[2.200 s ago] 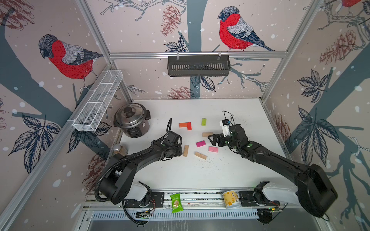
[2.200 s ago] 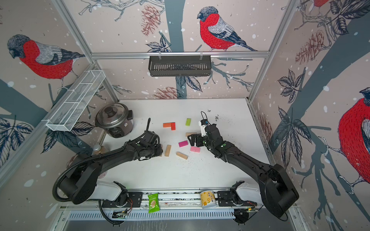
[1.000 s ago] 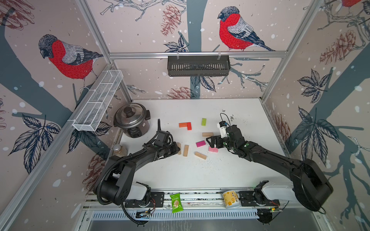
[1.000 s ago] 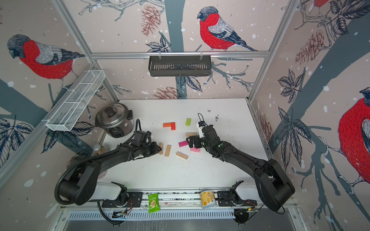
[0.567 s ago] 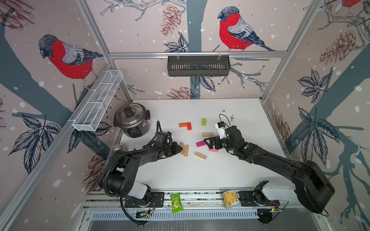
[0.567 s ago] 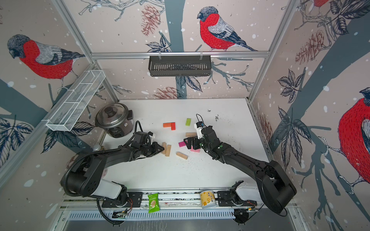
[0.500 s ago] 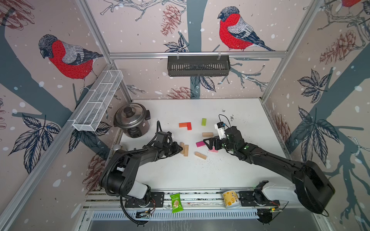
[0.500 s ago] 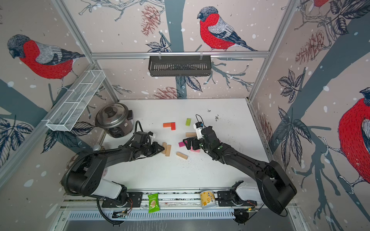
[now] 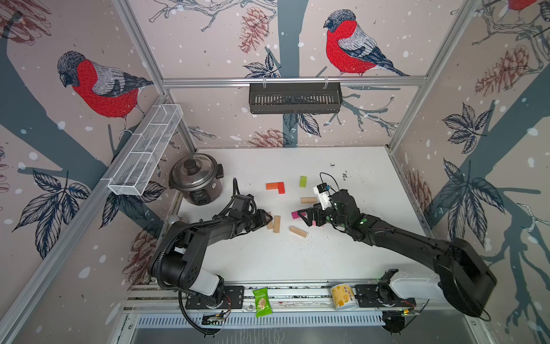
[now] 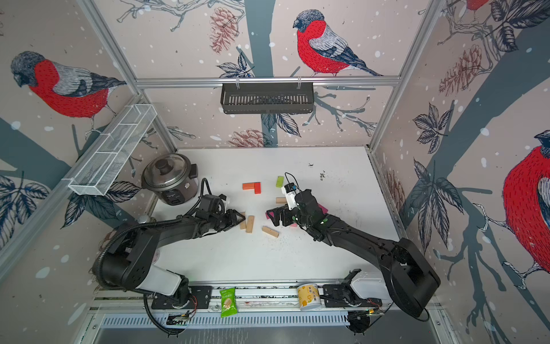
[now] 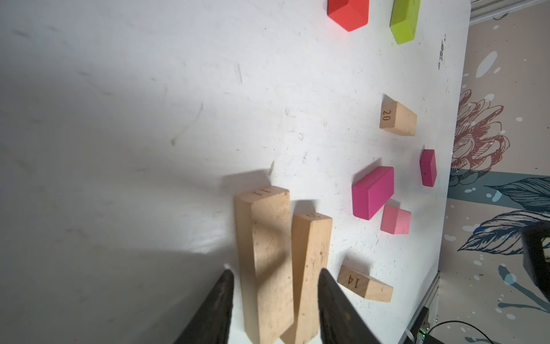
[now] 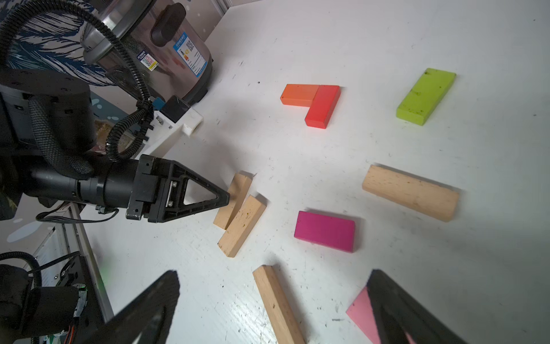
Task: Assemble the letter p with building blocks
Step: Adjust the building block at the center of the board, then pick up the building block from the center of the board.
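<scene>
The left gripper (image 11: 275, 271) stands partly open. Its fingers sit either side of the near ends of two tan blocks (image 11: 268, 253), which lie side by side and touching on the table (image 9: 268, 262). A sliver of gap shows at one finger, so it clamps nothing. The right gripper (image 12: 275, 273) is spread wide and empty above a third tan block (image 12: 276, 300), and one finger partly hides a pink block (image 12: 361, 312). Just beyond lies a magenta block (image 12: 324, 230), and past it a fourth tan block (image 12: 410, 192). Nearer the cooker (image 9: 196, 178), an orange block (image 12: 299, 94) and a red block (image 12: 323, 105) touch in an L. A lime block (image 12: 425, 95) lies apart from them. The blocks lie loose mid-table, with no P formed yet.
</scene>
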`<state>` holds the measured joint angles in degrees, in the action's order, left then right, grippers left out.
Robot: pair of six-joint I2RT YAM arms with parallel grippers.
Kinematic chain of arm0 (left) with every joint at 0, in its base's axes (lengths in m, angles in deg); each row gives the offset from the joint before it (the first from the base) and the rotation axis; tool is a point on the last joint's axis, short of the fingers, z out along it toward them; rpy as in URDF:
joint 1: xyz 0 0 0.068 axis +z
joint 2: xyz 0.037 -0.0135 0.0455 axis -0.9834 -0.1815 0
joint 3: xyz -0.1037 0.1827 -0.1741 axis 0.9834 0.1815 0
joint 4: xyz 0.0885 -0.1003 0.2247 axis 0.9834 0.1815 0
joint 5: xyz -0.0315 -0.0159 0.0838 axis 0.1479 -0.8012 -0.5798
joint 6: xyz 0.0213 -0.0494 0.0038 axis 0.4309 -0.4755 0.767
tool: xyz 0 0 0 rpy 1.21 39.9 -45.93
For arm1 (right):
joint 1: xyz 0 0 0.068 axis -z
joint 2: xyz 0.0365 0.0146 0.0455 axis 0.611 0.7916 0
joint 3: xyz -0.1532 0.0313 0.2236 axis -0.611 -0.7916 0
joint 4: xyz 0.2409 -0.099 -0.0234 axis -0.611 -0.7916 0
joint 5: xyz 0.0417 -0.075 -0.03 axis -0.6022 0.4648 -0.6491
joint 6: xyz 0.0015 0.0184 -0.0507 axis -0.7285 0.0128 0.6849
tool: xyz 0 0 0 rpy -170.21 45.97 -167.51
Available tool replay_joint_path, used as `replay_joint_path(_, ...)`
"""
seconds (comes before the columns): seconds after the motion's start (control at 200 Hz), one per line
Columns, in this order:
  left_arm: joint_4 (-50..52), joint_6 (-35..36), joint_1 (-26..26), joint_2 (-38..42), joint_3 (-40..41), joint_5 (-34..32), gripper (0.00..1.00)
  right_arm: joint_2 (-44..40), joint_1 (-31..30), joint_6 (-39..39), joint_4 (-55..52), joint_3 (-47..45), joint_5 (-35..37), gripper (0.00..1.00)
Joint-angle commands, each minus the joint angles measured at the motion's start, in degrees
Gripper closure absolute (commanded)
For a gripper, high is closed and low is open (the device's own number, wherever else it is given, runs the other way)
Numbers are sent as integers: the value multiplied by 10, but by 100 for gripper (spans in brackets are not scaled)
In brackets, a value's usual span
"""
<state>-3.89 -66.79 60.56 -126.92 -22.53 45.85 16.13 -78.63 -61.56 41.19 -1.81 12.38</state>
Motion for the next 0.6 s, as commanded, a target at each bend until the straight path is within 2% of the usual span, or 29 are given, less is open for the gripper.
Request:
replay_joint_path(0.0, 58, 8, -2, 11, -4, -46, 48, 6, -6, 11, 8, 9, 13, 0)
replay_joint_path(0.09, 96, 9, -21, 40, -15, -90, 45, 5, -11, 14, 4, 12, 21, 0)
replay_joint_path(0.185, 148, -3, -65, 75, -35, -168, 41, -2, -13, 13, 4, 10, 27, 0)
replay_joint_path(0.265, 165, -24, -101, 86, -47, -209, 39, -9, -16, 12, 5, 7, 32, 0)
replay_joint_path(0.425, 215, -74, -161, 67, -86, -312, 39, -20, -19, 10, 5, 3, 43, 0)
replay_joint_path(0.595, 229, -99, -179, 30, -108, -352, 42, -46, -19, 12, 5, -4, 52, 0)
